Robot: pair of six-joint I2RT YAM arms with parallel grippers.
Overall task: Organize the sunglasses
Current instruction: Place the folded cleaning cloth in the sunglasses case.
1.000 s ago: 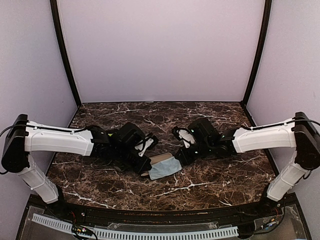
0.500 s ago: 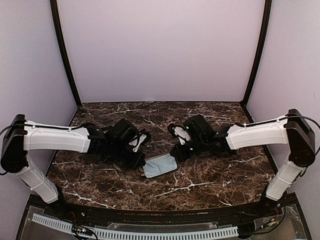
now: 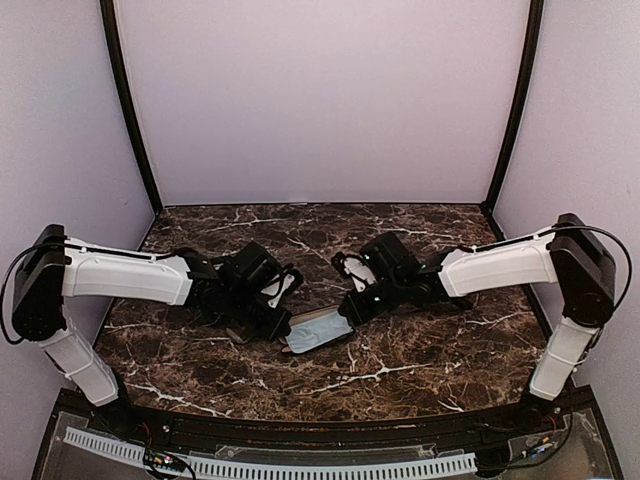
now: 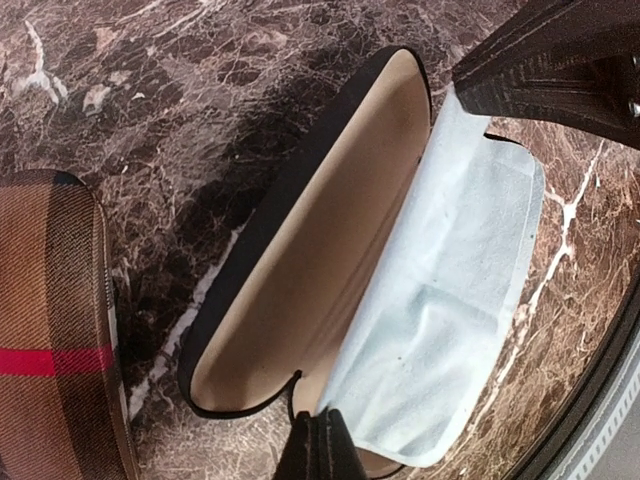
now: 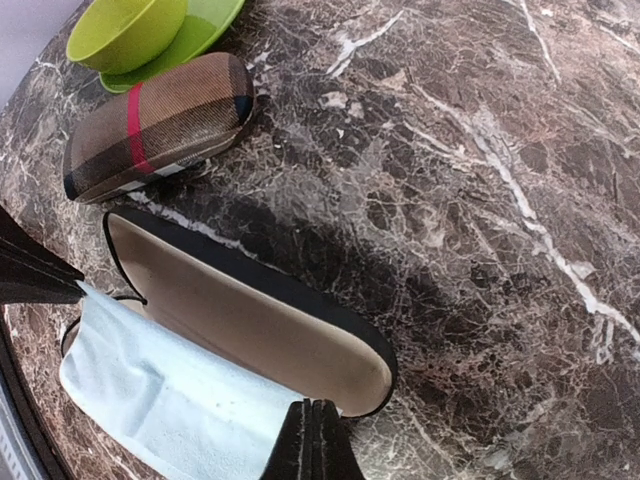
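On a dark marble table (image 5: 500, 150), an open case (image 4: 320, 250) with tan lining lies between the arms. A light blue cloth (image 4: 450, 300) is draped over one half of it. The left gripper (image 4: 320, 450) and right gripper (image 5: 315, 440), each pressed together, pinch opposite ends of the cloth. A closed plaid case (image 5: 160, 120) and a green bowl (image 5: 125, 30) sit nearby. The sunglasses cannot be made out.

Left arm (image 3: 125, 278), right arm (image 3: 495, 268): white link shells, black joints, black wrists, thin black cables, dark jaws.
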